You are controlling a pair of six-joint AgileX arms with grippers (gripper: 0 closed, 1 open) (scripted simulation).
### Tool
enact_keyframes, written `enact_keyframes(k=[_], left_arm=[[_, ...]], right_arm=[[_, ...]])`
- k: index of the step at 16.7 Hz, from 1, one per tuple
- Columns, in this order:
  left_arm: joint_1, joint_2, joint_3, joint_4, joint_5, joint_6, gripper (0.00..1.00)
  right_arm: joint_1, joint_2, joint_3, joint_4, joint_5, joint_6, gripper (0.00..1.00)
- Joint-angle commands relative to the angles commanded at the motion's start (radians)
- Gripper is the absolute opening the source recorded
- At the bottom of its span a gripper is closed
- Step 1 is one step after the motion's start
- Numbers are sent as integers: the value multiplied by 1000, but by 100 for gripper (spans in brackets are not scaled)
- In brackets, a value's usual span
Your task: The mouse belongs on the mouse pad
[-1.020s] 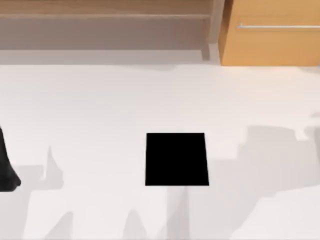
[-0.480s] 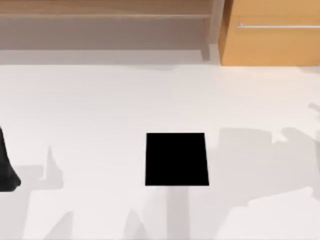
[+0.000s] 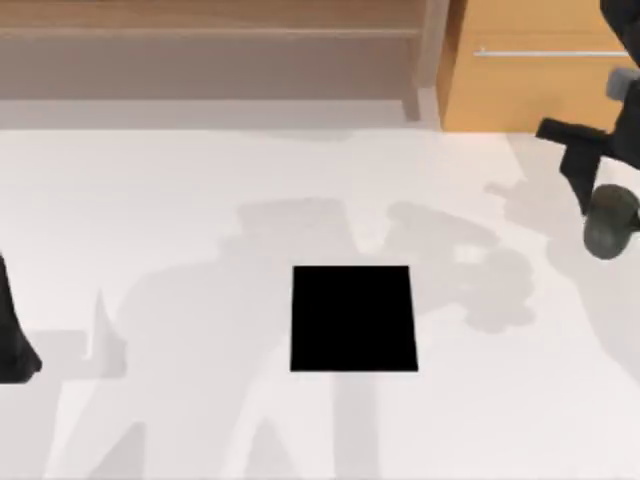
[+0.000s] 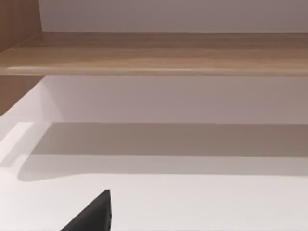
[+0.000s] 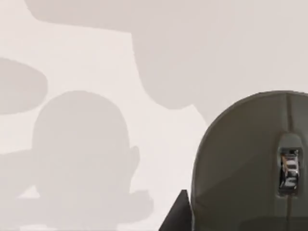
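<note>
The mouse, a small grey-olive oval, hangs above the table's far right side with my right gripper shut on it. In the right wrist view the mouse is large and close, its scroll wheel showing, with a dark fingertip beside it. The mouse pad, a flat black square, lies at the middle of the white table, well to the left of the mouse and bare. My left gripper is parked at the left edge.
A wooden shelf runs along the back, and a light-wood cabinet with a metal handle stands at the back right. The arm's shadows fall over the table around the pad. The left wrist view faces the shelf.
My right arm has come into view at the top right carrying the mouse. Its shadow has swept left across the table. The left arm and the pad have not moved.
</note>
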Motion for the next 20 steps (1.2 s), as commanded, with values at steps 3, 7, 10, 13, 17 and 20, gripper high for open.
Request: enact_keyframes(k=[3, 7, 10, 13, 17, 20], left_arm=[[0, 0, 0, 0, 0, 0, 100], [0, 0, 0, 0, 0, 0, 100], [0, 0, 0, 0, 0, 0, 100], [0, 0, 0, 0, 0, 0, 100], [0, 0, 0, 0, 0, 0, 100], [0, 0, 0, 0, 0, 0, 100]], right_arm=[[241, 122, 145, -31, -2, 56, 0], [473, 243, 302, -53, -3, 115, 0], [537, 277, 352, -56, -1, 134, 0], [538, 278, 353, -56, -1, 134, 0], [532, 276, 343, -54, -12, 141, 0], [526, 283, 321, -52, -41, 151, 0]])
